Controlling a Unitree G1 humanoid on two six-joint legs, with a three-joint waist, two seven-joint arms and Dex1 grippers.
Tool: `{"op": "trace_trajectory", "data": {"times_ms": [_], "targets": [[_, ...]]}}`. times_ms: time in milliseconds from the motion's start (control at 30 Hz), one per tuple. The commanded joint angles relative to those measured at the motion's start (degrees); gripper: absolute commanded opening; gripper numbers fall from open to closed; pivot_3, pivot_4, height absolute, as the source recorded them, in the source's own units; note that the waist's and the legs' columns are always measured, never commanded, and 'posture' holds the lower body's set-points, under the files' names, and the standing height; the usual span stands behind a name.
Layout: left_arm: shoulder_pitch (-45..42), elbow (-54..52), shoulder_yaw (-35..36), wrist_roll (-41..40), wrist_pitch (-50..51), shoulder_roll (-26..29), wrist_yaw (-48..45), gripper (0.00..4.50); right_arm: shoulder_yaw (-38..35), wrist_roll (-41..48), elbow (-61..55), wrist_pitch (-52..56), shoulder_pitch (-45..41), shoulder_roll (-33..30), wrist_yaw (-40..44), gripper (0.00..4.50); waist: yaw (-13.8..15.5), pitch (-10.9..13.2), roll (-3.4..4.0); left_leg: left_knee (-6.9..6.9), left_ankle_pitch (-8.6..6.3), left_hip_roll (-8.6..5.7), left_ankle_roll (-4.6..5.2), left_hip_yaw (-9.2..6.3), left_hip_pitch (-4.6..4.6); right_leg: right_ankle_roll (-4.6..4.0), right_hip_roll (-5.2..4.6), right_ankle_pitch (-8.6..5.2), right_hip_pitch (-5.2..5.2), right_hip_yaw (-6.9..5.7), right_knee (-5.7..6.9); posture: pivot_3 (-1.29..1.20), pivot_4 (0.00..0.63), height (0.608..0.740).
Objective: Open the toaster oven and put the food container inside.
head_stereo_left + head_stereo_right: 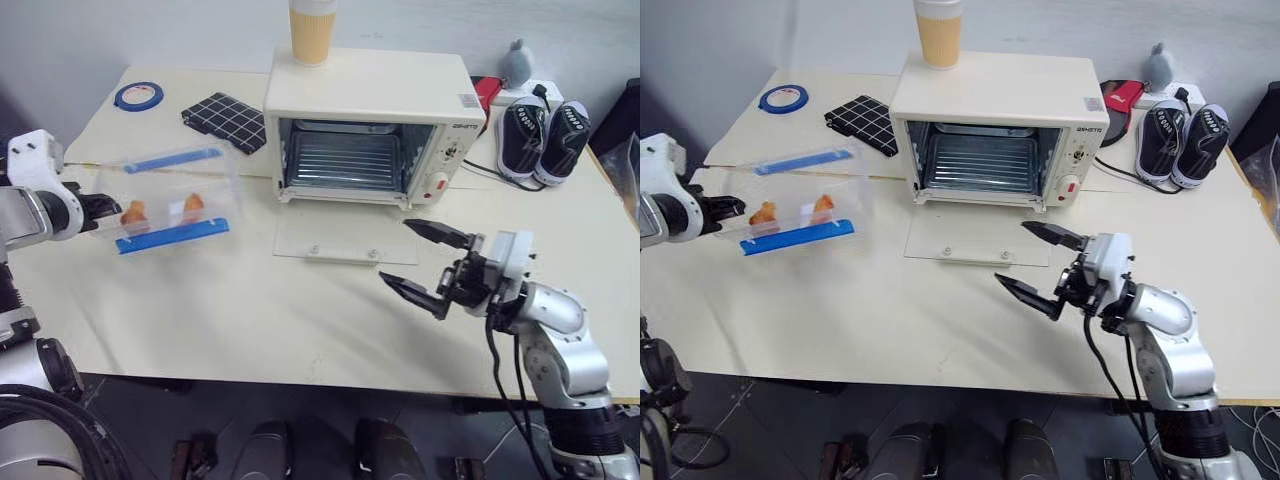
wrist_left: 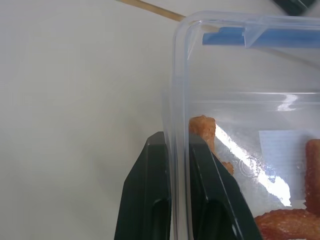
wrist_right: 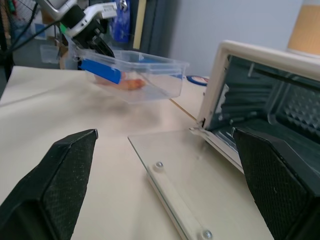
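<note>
The clear food container (image 1: 175, 195), with blue clip strips and orange food pieces inside, hangs just above the table at the left. My left gripper (image 1: 105, 208) is shut on its near end wall. In the left wrist view the fingers (image 2: 150, 190) pinch that clear wall. The cream toaster oven (image 1: 370, 110) stands at the back centre. Its glass door (image 1: 335, 238) lies folded down flat on the table and the wire rack shows inside. My right gripper (image 1: 395, 250) hovers open in front of the door's right corner with nothing between its fingers.
A paper cup (image 1: 313, 30) stands on the oven's top. A black grid cloth (image 1: 225, 120) and a blue tape roll (image 1: 138, 96) lie behind the container. A pair of shoes (image 1: 545, 135) and a cable sit to the right of the oven.
</note>
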Motion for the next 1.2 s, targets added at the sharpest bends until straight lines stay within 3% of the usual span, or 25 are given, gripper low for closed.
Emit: {"op": "trace_trajectory", "data": {"times_ms": [33, 300, 400, 533, 1000, 1200], "targets": [[-4.43, -6.75, -0.25, -2.30, 5.04, -4.43, -0.35, 0.06, -3.40, 0.98, -3.67, -0.08, 3.13, -1.04, -1.56, 4.50, 0.46, 0.00, -0.01, 0.00, 0.00, -0.01, 0.00, 0.00, 0.00, 0.00, 0.00, 0.00, 0.00, 0.00, 0.00, 0.00, 0.150, 0.740], [-9.34, -9.99, -1.99, -4.39, 5.68, -20.35, 9.23, 0.06, -4.79, 0.34, -8.86, -0.18, 8.73, -0.42, -5.67, 4.50, 0.25, 0.01, -0.01, 0.03, 0.02, -0.07, 0.02, 0.05, 0.00, 0.00, 0.01, 0.00, 0.00, 0.05, 0.02, 0.00, 0.150, 0.740], [-9.84, -10.13, -2.18, -3.81, 5.68, -23.61, 11.50, 0.06, -4.56, -0.08, -9.93, -0.19, 9.43, 0.11, -7.31, 4.50, 0.15, 0.01, -0.01, 0.00, 0.03, -0.10, -0.01, 0.10, 0.02, 0.00, 0.07, 0.00, -0.03, 0.08, 0.03, 0.00, 0.150, 0.740], [-11.04, -10.81, 3.07, -0.11, 5.68, -31.81, 17.78, 0.06, -4.85, -0.33, -11.90, -0.50, 11.26, 0.70, -9.55, 4.50, 0.60, 0.01, -0.02, 0.04, 0.04, -0.10, -0.02, 0.09, 0.00, 0.00, 0.06, 0.00, -0.02, 0.08, 0.01, 0.00, 0.150, 0.740], [-11.64, -9.76, -0.95, 9.96, 4.16, -38.15, 18.93, 0.06, -3.14, -2.16, -13.21, -2.35, 12.29, 3.34, -13.47, 4.50, 0.62, 0.01, -0.02, 0.04, 0.04, -0.14, 0.00, 0.10, 0.00, 0.01, 0.05, 0.01, -0.01, 0.07, 0.01, 0.00, 0.150, 0.740], [-12.37, -8.61, -0.86, 12.27, 2.71, -39.22, 17.31, 1.87, -2.61, -2.81, -12.58, -3.10, 12.03, 4.00, -13.65, 4.50, 0.60, 0.01, -0.02, 0.04, 0.04, -0.14, -0.01, 0.10, 0.00, 0.01, 0.05, 0.01, -0.01, 0.07, 0.01, 0.00, 0.150, 0.740]]}}
